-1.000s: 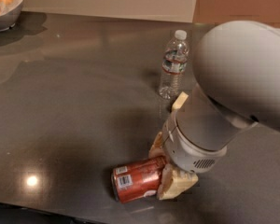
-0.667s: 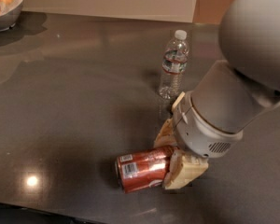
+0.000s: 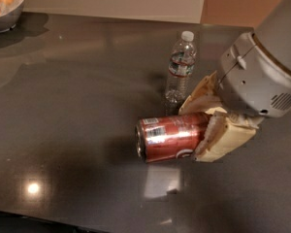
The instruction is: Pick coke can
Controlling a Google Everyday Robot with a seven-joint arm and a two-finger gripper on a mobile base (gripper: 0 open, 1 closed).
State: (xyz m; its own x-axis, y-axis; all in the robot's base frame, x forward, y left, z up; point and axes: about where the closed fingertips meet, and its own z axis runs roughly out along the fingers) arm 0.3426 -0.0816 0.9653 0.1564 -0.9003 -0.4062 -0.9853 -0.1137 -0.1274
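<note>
Up and to the right goes the can (image 3: 170, 137) since a second ago, carried along with the gripper (image 3: 195, 130), and the arm (image 3: 264, 67) has swung right with it, so the bottle (image 3: 180, 66) now stands clear to the left of the grey housing. The gripper's two beige fingers are pinching the can across its right end, one on the far side and one on the near side, with the red body pressed between them. The can lies on its side, silver end facing left and white label patches showing. It sits right of centre, just in front of the bottle, and looks raised off the table (image 3: 72, 106), with a pale reflection on the dark surface beneath it.

The arm reaches in from the upper right, its rounded grey wrist tilted down and left toward the can. Its upper part is cut off by the right and top edges. The can's right end is hidden behind the near finger. Far left, a bowl (image 3: 8, 19) of round tan things is cropped by the corner; what they are is hard to make out.
</note>
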